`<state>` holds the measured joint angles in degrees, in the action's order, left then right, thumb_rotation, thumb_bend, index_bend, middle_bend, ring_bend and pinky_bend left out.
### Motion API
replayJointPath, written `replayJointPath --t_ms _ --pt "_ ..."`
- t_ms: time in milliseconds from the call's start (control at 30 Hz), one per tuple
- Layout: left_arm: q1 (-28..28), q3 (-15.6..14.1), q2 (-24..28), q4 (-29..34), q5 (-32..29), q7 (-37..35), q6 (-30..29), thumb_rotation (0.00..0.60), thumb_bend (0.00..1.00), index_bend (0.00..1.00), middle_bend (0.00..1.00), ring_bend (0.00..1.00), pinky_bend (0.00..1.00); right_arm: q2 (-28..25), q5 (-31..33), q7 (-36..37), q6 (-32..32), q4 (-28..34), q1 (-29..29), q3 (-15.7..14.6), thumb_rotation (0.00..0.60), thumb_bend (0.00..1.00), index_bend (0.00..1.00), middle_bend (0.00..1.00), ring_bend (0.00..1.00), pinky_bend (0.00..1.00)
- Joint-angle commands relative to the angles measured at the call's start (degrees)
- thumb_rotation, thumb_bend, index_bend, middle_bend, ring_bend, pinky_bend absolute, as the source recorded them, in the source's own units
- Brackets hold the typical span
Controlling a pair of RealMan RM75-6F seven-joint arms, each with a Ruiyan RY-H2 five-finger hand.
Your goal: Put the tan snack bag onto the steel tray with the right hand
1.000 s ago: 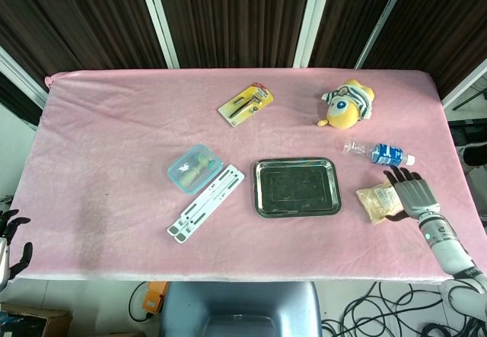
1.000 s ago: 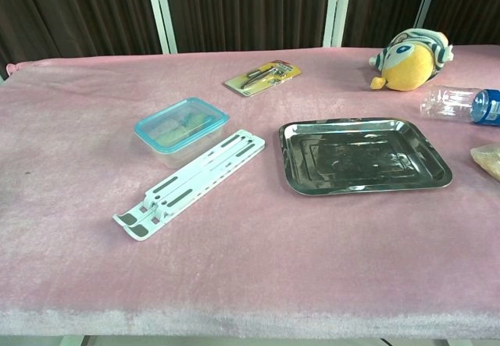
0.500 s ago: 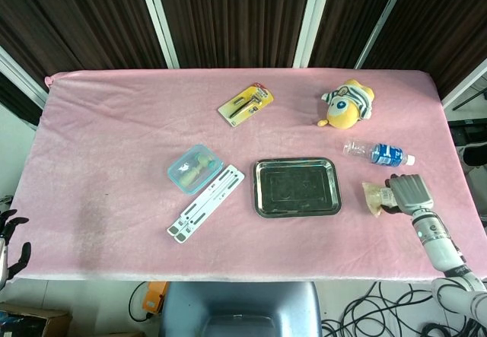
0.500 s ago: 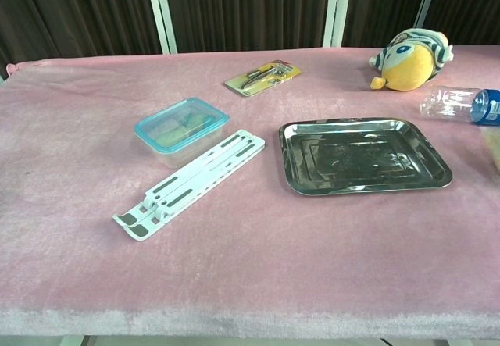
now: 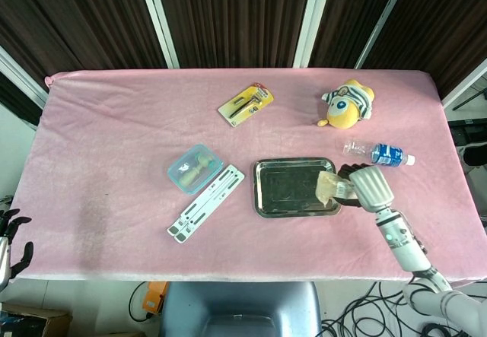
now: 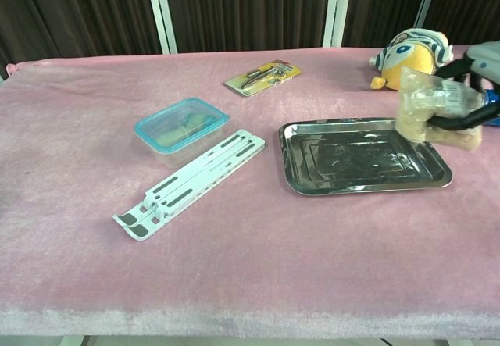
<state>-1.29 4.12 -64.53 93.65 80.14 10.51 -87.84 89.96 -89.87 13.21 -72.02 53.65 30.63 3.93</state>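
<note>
My right hand (image 5: 364, 184) (image 6: 472, 96) holds the tan snack bag (image 5: 329, 187) (image 6: 427, 109) in the air above the right end of the steel tray (image 5: 288, 191) (image 6: 344, 160). The bag hangs clear of the tray's surface in the chest view. The tray lies flat on the pink cloth and holds nothing. My left hand (image 5: 11, 243) shows only at the lower left edge of the head view, off the table, with its dark fingers apart and nothing in them.
A clear water bottle (image 5: 378, 153) lies just behind my right hand. A yellow plush toy (image 5: 345, 103) (image 6: 409, 58) sits at the far right. A teal-lidded box (image 5: 195, 168) (image 6: 180, 129), a white folding stand (image 5: 206, 202) and a packaged tool (image 5: 246, 104) lie left of the tray.
The right hand closed on the snack bag at the table's right side, lifted it and carried it left over the tray's right end. The bag now shows in the chest view.
</note>
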Motion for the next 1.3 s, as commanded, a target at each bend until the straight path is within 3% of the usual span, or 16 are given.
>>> replayJointPath --t_ms 33,100,200,367,633,800,867,1033,1300 --pt "-0.1 -0.05 -0.03 -0.06 -0.01 0.07 0.21 0.6 0.44 0.32 0.19 0.13 0.35 3.89 -1.32 4.97 2.61 -3.48 3.55 0.65 0.6 0.78 0.51 0.42 0.34 0.52" --pt "-0.23 -0.13 -0.03 -0.09 0.04 0.16 0.49 0.6 0.44 0.32 0.19 0.13 0.35 4.71 -1.76 7.56 3.43 -4.39 4.68 0.51 0.6 0.58 0.25 0.21 0.12 0.32" --pt "-0.27 -0.14 0.02 -0.07 0.0 0.1 0.58 0.6 0.44 0.32 0.19 0.13 0.35 5.04 -2.87 9.01 1.96 -4.61 4.92 -0.01 0.6 0.36 0.02 0.03 0.0 0.18" --pt "-0.1 0.0 0.11 -0.03 -0.09 -0.25 0.2 0.6 0.44 0.32 0.19 0.13 0.35 3.37 -4.84 8.63 -2.01 -2.77 3.67 -1.43 0.6 0.19 0.0 0.0 0.0 0.12" --pt "-0.19 -0.12 0.11 -0.04 0.15 -0.22 0.29 0.6 0.44 0.32 0.19 0.13 0.35 -1.52 -5.35 6.14 -5.88 2.28 0.71 -2.65 0.6 0.19 0.0 0.0 0.0 0.12" --pt "-0.08 -0.14 0.22 0.13 0.43 -0.59 -0.04 0.6 0.44 0.32 0.19 0.13 0.35 -12.07 2.19 -13.26 -11.14 15.79 -9.64 -2.56 0.6 0.19 0.0 0.0 0.0 0.16" --pt "0.0 -0.2 0.26 0.02 0.82 -0.84 -0.34 0.6 0.44 0.32 0.19 0.13 0.35 -14.74 5.16 -17.03 -11.75 20.46 -12.66 -2.84 0.6 0.19 0.0 0.0 0.0 0.17" --pt "-0.08 -0.14 0.12 -0.16 0.87 -0.94 -0.32 0.6 0.44 0.32 0.19 0.13 0.35 -20.68 8.91 -16.66 -10.3 27.87 -16.71 -4.32 0.6 0.19 0.0 0.0 0.0 0.19" --pt "-0.49 -0.3 -0.17 -0.33 1.48 -0.46 0.0 0.6 0.44 0.32 0.19 0.13 0.35 -21.35 11.44 -19.43 -8.32 28.4 -17.37 -2.64 0.6 0.19 0.0 0.0 0.0 0.2"
